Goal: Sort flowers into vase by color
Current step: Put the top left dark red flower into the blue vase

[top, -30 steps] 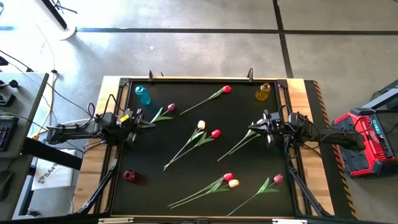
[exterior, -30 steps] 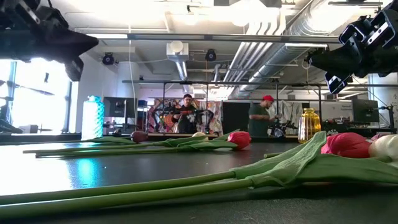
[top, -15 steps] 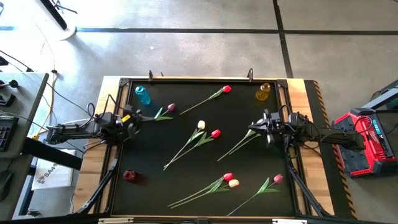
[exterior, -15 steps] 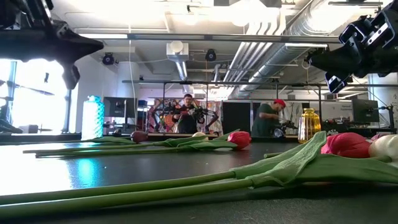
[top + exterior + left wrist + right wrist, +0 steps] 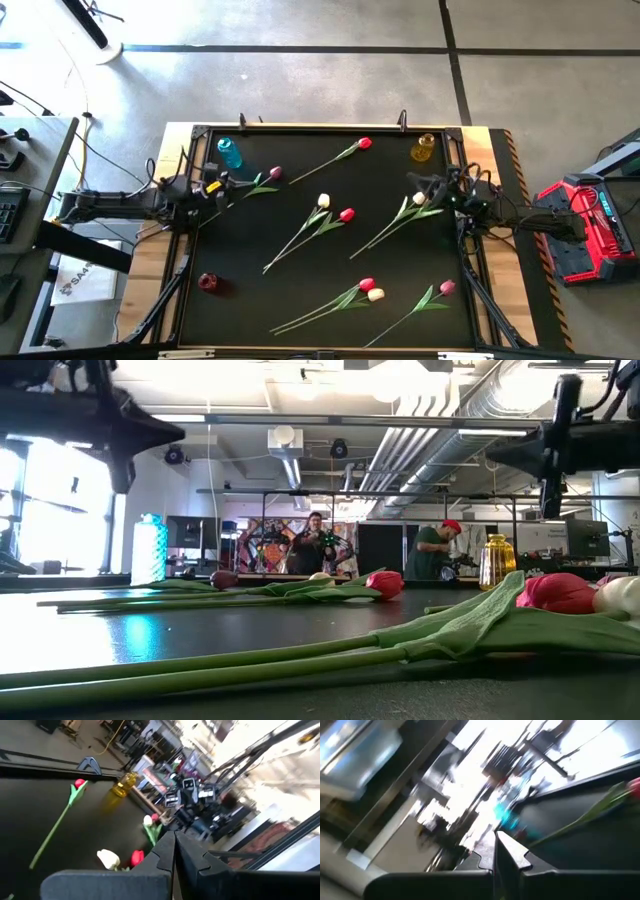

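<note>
You're looking at 2 dark, near-black arms built from slim jointed segments. The left arm (image 5: 120,205) carries a small yellow marking near its wrist and loose black cables (trailing off beside it). The right arm (image 5: 520,215) is the same matte black. Each ends in 2 angular, notched black fingers (image 5: 162,855).
</note>
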{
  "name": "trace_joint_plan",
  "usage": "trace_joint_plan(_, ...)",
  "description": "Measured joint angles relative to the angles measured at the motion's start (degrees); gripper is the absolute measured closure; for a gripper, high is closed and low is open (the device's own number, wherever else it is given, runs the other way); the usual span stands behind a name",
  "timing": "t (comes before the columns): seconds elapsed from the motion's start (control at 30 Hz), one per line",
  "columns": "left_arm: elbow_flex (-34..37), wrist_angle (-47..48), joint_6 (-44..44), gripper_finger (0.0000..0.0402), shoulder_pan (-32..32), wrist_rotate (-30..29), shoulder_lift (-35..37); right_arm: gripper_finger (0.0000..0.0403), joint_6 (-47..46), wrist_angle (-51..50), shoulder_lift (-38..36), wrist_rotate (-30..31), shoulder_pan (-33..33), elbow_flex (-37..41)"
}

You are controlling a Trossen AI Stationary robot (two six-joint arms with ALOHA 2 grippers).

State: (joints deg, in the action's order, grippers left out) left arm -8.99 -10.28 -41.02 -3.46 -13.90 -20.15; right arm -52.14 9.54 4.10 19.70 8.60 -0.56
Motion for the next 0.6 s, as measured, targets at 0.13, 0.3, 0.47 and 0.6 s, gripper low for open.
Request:
trace_joint_plan(0.13,-5.3,0.1,1.8,0.0399,-1.2,-0.2,-7.7,0.0403,-5.2,-0.2,0.0,7.6,0.0,0.0)
trace_joint_plan(0.3,-11.9,7.6,2.1,0.0363,-4.3,-0.3,-16.6,0.0403,-6.3,1.8,0.1,4.0,0.0,0.0)
trace_joint_plan(0.47,-17.7,14.2,1.3,0.0312,-10.0,2.7,-25.0,0.0403,-4.6,4.9,0.9,-1.4,0.0,0.0)
trace_joint_plan(0.6,-21.6,18.5,5.5,0.0274,-15.1,7.1,-31.8,0.0401,-4.8,4.9,2.9,-2.0,0.0,-0.2)
